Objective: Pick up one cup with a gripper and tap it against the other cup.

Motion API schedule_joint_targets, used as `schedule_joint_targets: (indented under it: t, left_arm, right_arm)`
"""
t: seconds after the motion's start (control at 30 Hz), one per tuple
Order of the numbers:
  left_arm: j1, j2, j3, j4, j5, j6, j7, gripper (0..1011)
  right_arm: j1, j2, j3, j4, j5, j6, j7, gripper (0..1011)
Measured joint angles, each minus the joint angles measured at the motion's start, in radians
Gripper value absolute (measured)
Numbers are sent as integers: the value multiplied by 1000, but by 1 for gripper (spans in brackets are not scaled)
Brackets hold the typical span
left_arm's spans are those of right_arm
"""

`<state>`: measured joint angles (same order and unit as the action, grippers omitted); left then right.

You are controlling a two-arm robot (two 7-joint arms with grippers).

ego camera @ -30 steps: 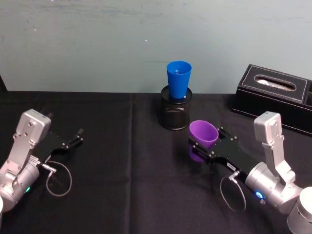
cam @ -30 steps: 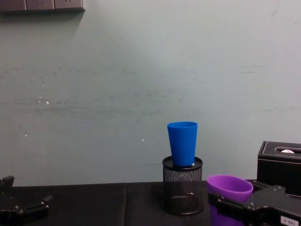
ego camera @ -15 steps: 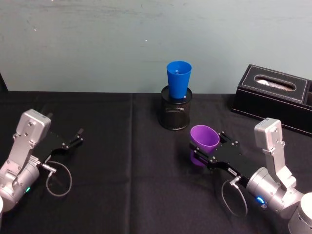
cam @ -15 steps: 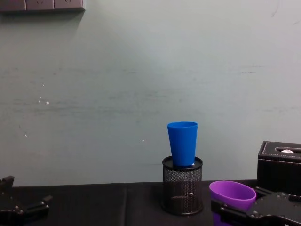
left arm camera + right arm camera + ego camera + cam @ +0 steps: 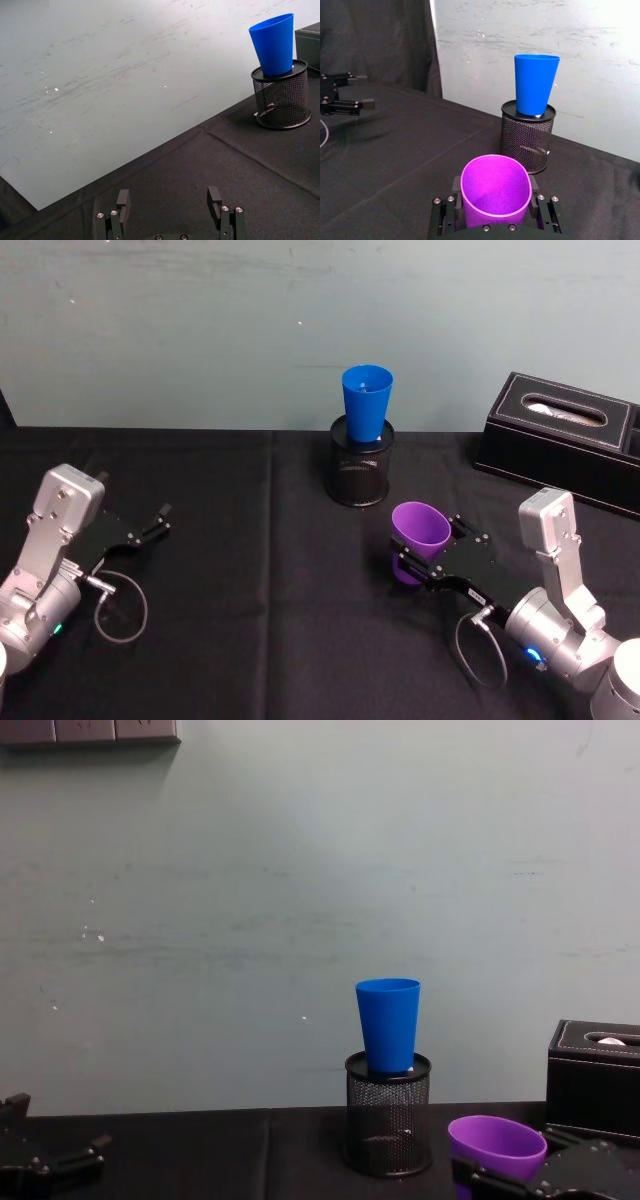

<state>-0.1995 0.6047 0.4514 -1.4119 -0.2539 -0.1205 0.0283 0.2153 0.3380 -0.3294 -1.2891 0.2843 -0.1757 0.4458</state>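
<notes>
My right gripper [image 5: 422, 548] is shut on the squat purple cup [image 5: 418, 536], holding it upright and low over the black cloth, a little in front and to the right of the blue cup. The right wrist view has the purple cup [image 5: 495, 192] between the black jaws. The tall blue cup [image 5: 366, 404] stands on the upturned black mesh pen holder [image 5: 360, 467] at the table's back centre; I also see the blue cup [image 5: 389, 1025] and purple cup [image 5: 497, 1145] from the chest. My left gripper [image 5: 160, 518] rests open at the far left, holding nothing.
A black tissue box [image 5: 565, 441] stands at the back right, close behind my right arm. The table [image 5: 260, 580] is covered in black cloth, with a pale wall right behind the pen holder.
My right gripper has pulled the purple cup slightly back toward me and lower, away from the pen holder. The left arm and the blue cup have not moved.
</notes>
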Motion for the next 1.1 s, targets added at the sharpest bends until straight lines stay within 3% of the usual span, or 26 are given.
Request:
schedule_joint_targets:
  t: [0.47, 1.1]
  left_arm:
    - [0, 0, 0, 0, 0, 0, 0, 1011]
    - [0, 0, 0, 0, 0, 0, 0, 1012]
  right_arm:
    - [20, -6, -9, 45, 3, -8, 34, 734]
    - [23, -3, -19, 54, 12, -7, 50, 734]
